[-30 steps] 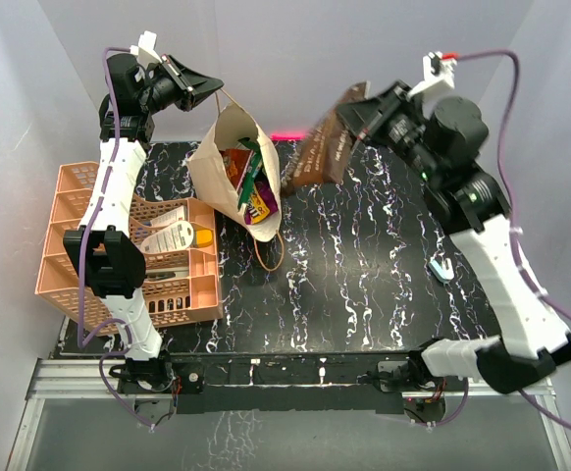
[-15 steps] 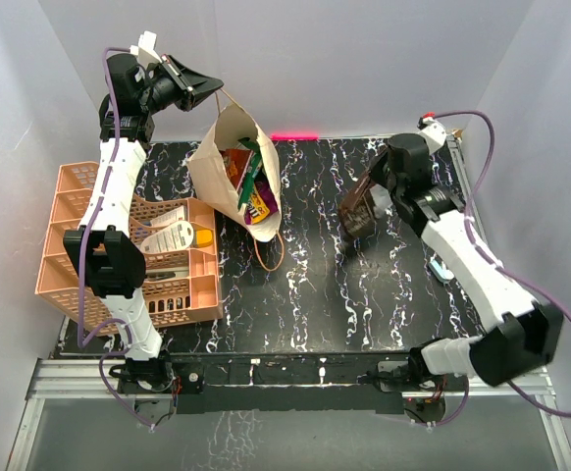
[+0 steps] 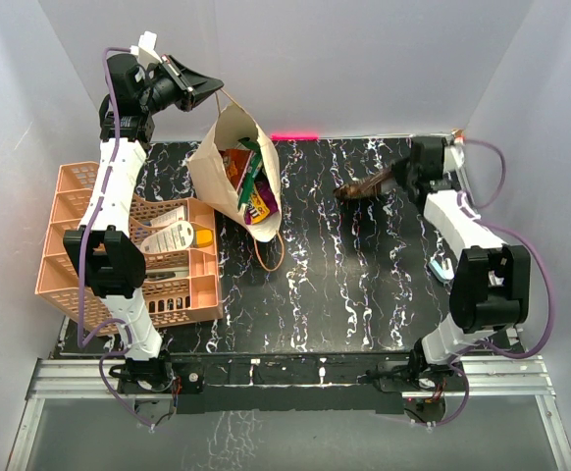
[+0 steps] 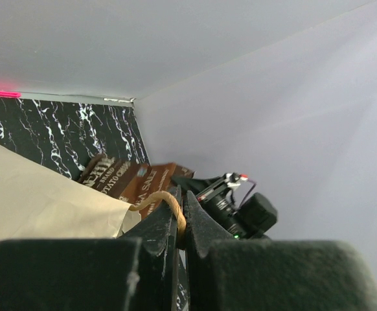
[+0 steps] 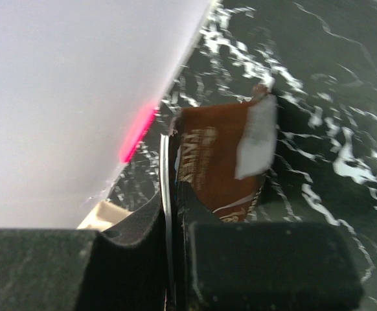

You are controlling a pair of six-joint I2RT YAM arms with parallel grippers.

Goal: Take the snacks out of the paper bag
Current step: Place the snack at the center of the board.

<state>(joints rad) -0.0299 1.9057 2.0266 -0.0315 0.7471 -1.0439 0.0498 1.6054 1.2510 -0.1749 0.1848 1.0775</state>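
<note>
The paper bag (image 3: 229, 162) hangs by its handle (image 4: 166, 197), pinched in my left gripper (image 3: 217, 91) so the mouth gapes, while my right gripper (image 3: 389, 180) clamps a brown packet (image 3: 362, 187).

White links (image 3: 140, 322), black joints (image 3: 104, 260), purple cables (image 3: 504, 169)

Paper bag (image 3: 222, 147): far left-centre on table (image 3: 364, 294), just right of basket (image 3: 79, 226); handle (image 4: 170, 199) pinched in left gripper (image 3: 215, 90) above.
Snacks (image 3: 251, 191): inside bag mouth.
Lone packet (image 3: 364, 186): well right of bag, clamped in right gripper (image 3: 393, 179).
</note>
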